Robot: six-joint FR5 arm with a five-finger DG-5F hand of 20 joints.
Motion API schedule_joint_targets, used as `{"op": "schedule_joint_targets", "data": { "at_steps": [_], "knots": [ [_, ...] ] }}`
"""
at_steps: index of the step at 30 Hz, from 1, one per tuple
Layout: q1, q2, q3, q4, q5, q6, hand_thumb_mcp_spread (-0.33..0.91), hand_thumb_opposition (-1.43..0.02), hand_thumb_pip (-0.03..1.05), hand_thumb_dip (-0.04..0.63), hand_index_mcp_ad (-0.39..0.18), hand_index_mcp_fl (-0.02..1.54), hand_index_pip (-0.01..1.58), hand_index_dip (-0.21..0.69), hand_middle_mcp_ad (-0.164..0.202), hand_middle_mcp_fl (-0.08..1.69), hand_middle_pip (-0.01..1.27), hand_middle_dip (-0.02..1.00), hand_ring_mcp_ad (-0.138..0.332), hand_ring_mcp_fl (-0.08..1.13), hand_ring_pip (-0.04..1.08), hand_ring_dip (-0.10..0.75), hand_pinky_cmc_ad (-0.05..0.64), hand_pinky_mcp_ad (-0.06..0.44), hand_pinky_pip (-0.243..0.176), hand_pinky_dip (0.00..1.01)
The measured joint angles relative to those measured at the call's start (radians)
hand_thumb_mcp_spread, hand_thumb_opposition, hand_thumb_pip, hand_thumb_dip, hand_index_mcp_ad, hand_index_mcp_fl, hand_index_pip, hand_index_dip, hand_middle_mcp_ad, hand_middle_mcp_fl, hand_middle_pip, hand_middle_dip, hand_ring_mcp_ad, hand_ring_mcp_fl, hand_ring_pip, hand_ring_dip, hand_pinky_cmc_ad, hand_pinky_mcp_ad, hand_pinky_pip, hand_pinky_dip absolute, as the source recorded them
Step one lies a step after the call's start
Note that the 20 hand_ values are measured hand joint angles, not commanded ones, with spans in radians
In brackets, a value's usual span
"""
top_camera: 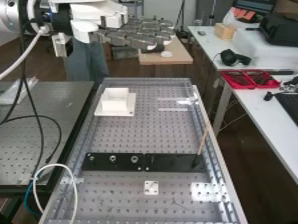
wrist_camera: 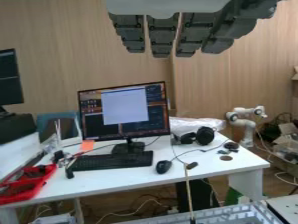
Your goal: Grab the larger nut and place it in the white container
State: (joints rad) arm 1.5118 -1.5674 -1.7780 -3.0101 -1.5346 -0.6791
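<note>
High above the bench's far end, the hand point(top_camera: 136, 35) is held out level from the arm with its fingers straight and nothing in them. Its fingers show in the wrist view too, the hand point(wrist_camera: 163, 32) hanging extended there. On the black bar point(top_camera: 173, 162) low in the high view stand the smaller nut point(top_camera: 91, 158), the larger nut point(top_camera: 113, 158) and the bearing point(top_camera: 134, 159), side by side. The white container point(top_camera: 116, 101), a square box on a flat base, sits toward the bench's far left, beyond the bar.
A thin wooden stick point(top_camera: 203, 141) rises from the bar's right end. Nearer than the bar lies a small white plate point(top_camera: 151, 187). A white cable point(top_camera: 73, 182) loops over the left edge. Beside the bench, a desk point(wrist_camera: 199, 167) carries a monitor point(wrist_camera: 124, 111) and red trays point(wrist_camera: 26, 184).
</note>
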Motion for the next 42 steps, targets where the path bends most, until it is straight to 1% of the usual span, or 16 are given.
{"op": "schedule_joint_targets", "data": {
  "at_steps": [3, 4, 6, 7, 9, 11, 12, 14, 16, 18, 22, 26, 29, 34, 38, 42],
  "knots": [
    [-0.042, -0.002, -0.018, 0.009, -0.051, -0.014, 0.01, -0.04, 0.04, 0.007, 0.0, 0.02, 0.01, -0.012, 0.061, 0.0, 0.01, 0.03, 0.054, 0.0, 0.01, 0.019, 0.049, 0.044, -0.009, 0.02],
    [-0.061, -0.004, -0.023, 0.011, -0.074, -0.023, 0.06, -0.12, 0.15, 0.012, -0.002, 0.02, 0.01, -0.012, 0.058, 0.0, 0.02, 0.03, 0.056, 0.0, 0.01, 0.019, 0.049, 0.044, -0.009, 0.04],
    [-0.088, -0.009, -0.026, 0.016, -0.106, -0.036, 0.19, -0.34, 0.46, 0.052, -0.003, 0.02, 0.02, -0.04, 0.059, 0.0, 0.04, 0.04, 0.056, 0.0, 0.01, 0.017, 0.066, 0.065, -0.012, 0.12],
    [-0.106, -0.015, -0.029, 0.021, -0.13, -0.045, 0.23, -0.41, 0.49, 0.063, -0.007, 0.02, 0.02, -0.056, 0.059, 0.0, 0.06, 0.04, 0.058, 0.0, 0.01, 0.017, 0.08, 0.087, -0.012, 0.17],
    [-0.128, -0.026, -0.033, 0.029, -0.16, -0.056, 0.22, -0.54, 0.46, 0.065, -0.028, 0.02, 0.05, -0.105, 0.056, 0.01, 0.09, 0.07, 0.065, 0.0, 0.04, 0.017, 0.133, 0.152, -0.023, 0.25],
    [-0.142, -0.037, -0.042, 0.041, -0.18, -0.061, 0.22, -0.6, 0.49, 0.08, -0.04, 0.02, 0.05, -0.133, 0.059, 0.0, 0.09, 0.09, 0.082, 0.0, 0.04, 0.021, 0.162, 0.18, -0.024, 0.3],
    [-0.151, -0.045, -0.051, 0.053, -0.194, -0.062, 0.23, -0.64, 0.53, 0.091, -0.052, 0.02, 0.08, -0.136, 0.059, 0.0, 0.1, 0.1, 0.093, 0.0, 0.05, 0.023, 0.201, 0.209, -0.044, 0.33],
    [-0.165, -0.055, -0.07, 0.075, -0.213, -0.061, 0.23, -0.68, 0.57, 0.094, -0.054, 0.02, 0.1, -0.14, 0.058, 0.0, 0.1, 0.11, 0.106, 0.0, 0.04, 0.028, 0.227, 0.232, -0.061, 0.35],
    [-0.184, -0.071, -0.099, 0.106, -0.239, -0.059, 0.23, -0.74, 0.57, 0.101, -0.051, 0.02, 0.15, -0.152, 0.056, 0.0, 0.11, 0.13, 0.126, 0.0, 0.07, 0.033, 0.248, 0.25, -0.058, 0.39],
    [-0.199, -0.084, -0.116, 0.124, -0.259, -0.06, 0.22, -0.74, 0.62, 0.112, -0.051, 0.02, 0.19, -0.168, 0.059, 0.0, 0.11, 0.13, 0.143, 0.0, 0.08, 0.038, 0.269, 0.265, -0.063, 0.42],
    [-0.227, -0.107, -0.145, 0.163, -0.3, -0.072, 0.22, -0.77, 0.64, 0.112, -0.056, 0.02, 0.3, -0.182, 0.059, 0.0, 0.12, 0.14, 0.138, 0.0, 0.07, 0.044, 0.302, 0.276, -0.075, 0.44],
    [-0.251, -0.131, -0.158, 0.182, -0.318, -0.079, 0.22, -0.81, 0.65, 0.126, -0.072, 0.02, 0.42, -0.183, 0.059, 0.0, 0.12, 0.15, 0.143, 0.0, 0.08, 0.051, 0.295, 0.281, -0.089, 0.46],
    [-0.271, -0.147, -0.172, 0.207, -0.336, -0.075, 0.22, -0.8, 0.7, 0.141, -0.075, 0.02, 0.5, -0.178, 0.056, 0.0, 0.12, 0.16, 0.155, 0.0, 0.08, 0.051, 0.295, 0.278, -0.091, 0.48],
    [-0.32, -0.189, -0.206, 0.287, -0.384, -0.091, 0.23, -0.83, 0.72, 0.164, -0.08, 0.02, 0.72, -0.182, 0.059, 0.0, 0.12, 0.15, 0.155, 0.0, 0.08, 0.051, 0.314, 0.281, -0.091, 0.51],
    [-0.341, -0.216, -0.217, 0.314, -0.402, -0.093, 0.25, -0.85, 0.72, 0.176, -0.105, 0.02, 0.93, -0.183, 0.061, 0.0, 0.12, 0.16, 0.159, 0.0, 0.08, 0.051, 0.314, 0.281, -0.091, 0.5],
    [-0.361, -0.253, -0.231, 0.36, -0.415, -0.087, 0.24, -0.87, 0.72, 0.176, -0.105, 0.02, 1.14, -0.126, 0.061, 0.0, 0.12, 0.16, 0.159, 0.0, 0.08, 0.051, 0.314, 0.281, -0.091, 0.51]
  ]
}}
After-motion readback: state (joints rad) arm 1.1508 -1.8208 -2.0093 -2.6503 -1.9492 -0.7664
